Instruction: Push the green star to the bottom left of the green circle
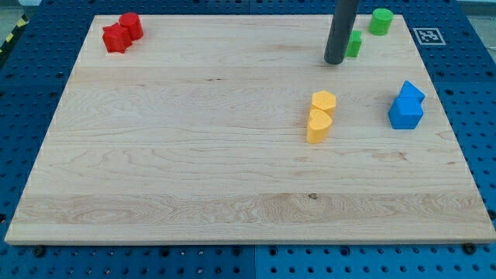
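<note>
Near the table's top left corner sit two red blocks, a red star touching a red cylinder. Right of centre, two yellow blocks stand touching, one behind the other. By the top edge, my tip, a plain rod with nothing to open or close, rests against the green star, partly hiding it. The green circle lies nearer the top right corner. Two blue blocks huddle by the right edge.

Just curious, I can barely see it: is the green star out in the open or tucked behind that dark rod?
Partly tucked: the green star peeks out right of my tip, lower left of the green circle.
</note>
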Motion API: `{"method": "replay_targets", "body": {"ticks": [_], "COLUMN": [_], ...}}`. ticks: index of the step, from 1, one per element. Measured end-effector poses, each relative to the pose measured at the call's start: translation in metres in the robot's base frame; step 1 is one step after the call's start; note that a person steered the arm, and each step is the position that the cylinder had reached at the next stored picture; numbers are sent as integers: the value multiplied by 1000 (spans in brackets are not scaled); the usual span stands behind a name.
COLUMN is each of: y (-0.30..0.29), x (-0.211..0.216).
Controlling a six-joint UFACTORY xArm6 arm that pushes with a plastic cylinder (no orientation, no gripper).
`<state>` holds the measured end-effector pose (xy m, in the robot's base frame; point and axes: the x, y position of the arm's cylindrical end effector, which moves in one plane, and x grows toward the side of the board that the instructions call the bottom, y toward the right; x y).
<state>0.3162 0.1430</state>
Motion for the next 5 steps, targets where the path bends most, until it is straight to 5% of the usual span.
{"method": "replay_targets", "body": {"ticks": [5], "y": [17], "x": [-16]}}
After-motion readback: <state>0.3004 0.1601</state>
